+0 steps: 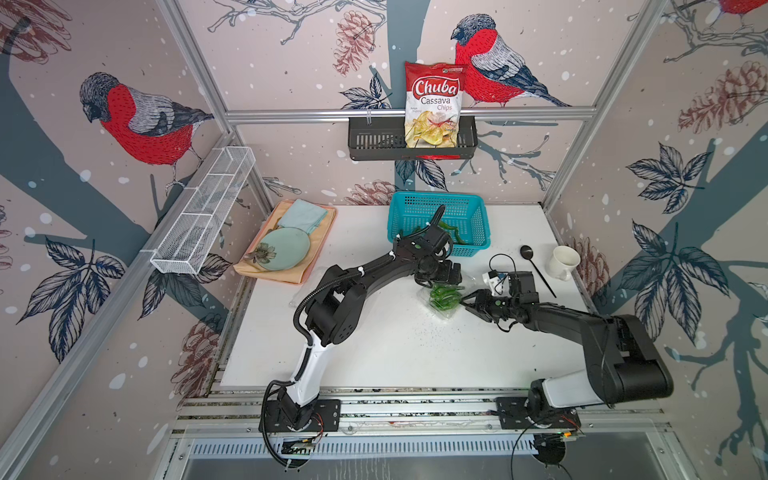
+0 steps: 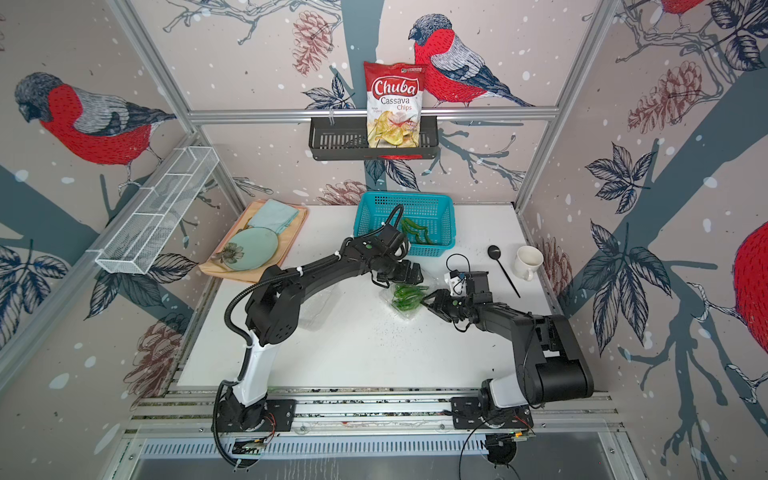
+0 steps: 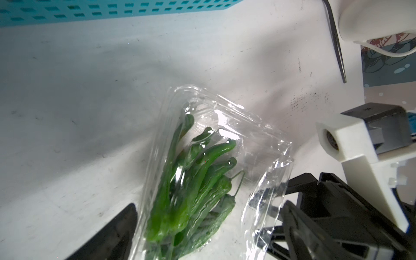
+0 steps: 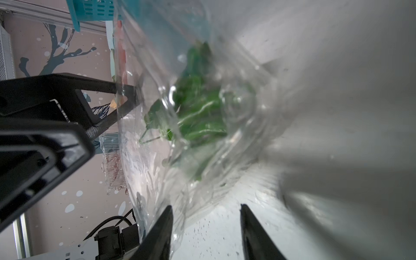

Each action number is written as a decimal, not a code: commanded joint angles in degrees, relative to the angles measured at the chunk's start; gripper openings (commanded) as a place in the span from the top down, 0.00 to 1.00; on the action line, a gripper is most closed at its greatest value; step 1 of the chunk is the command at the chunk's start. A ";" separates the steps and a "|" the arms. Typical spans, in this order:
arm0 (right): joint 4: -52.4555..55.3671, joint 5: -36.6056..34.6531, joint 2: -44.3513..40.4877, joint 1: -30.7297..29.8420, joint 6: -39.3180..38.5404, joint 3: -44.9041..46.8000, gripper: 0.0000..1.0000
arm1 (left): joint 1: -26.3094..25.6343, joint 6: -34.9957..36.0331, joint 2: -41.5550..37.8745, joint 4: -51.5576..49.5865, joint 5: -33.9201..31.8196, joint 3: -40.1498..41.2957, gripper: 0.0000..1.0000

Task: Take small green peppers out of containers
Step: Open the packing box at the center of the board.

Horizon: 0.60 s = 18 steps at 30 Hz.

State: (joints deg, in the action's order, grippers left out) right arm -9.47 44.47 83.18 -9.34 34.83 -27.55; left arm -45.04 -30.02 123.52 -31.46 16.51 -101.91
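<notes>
A clear clamshell container [image 1: 441, 308] [image 2: 402, 309] [image 3: 247, 135] lies on the white table, its lid partly lifted, with several small green peppers [image 1: 446, 293] [image 2: 407, 294] [image 3: 191, 180] [image 4: 198, 112] inside. My left gripper [image 1: 442, 279] [image 2: 401, 276] [image 3: 207, 234] hangs open over it, one finger on either side of the box. My right gripper [image 1: 463, 301] [image 2: 426, 303] [image 4: 206, 216] is open at the lid's edge; clear plastic lies against one finger [image 4: 162, 227]. A second clear container [image 1: 307, 291] [image 2: 320, 307] lies by the left arm's elbow. A few more peppers [image 1: 451, 230] [image 2: 415, 230] lie in the basket.
The turquoise basket [image 1: 436, 199] stands just behind the grippers. A black spoon [image 1: 536, 268] and a white mug [image 1: 563, 262] sit at the right. At the left lies an orange mat [image 1: 286, 274] with a plate [image 1: 286, 247] and a cloth. A chips bag [image 1: 434, 104] stands in the black wall rack.
</notes>
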 commanded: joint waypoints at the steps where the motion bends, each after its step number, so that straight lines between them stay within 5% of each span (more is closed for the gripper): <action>1: 0.89 -3.13 -0.72 -0.22 0.68 -0.91 0.61 | 0.12 -0.97 -0.88 0.46 2.94 0.12 0.04; 18: 6.17 -3.78 -2.02 -2.12 1.46 -2.31 0.94 | 0.29 -1.33 -3.83 3.10 1.90 4.86 0.04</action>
State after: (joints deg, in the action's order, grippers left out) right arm -5.48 41.98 80.97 -11.11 36.07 -29.52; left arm -44.91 -30.13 120.88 -30.09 16.36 -98.26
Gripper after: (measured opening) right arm 0.075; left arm 0.958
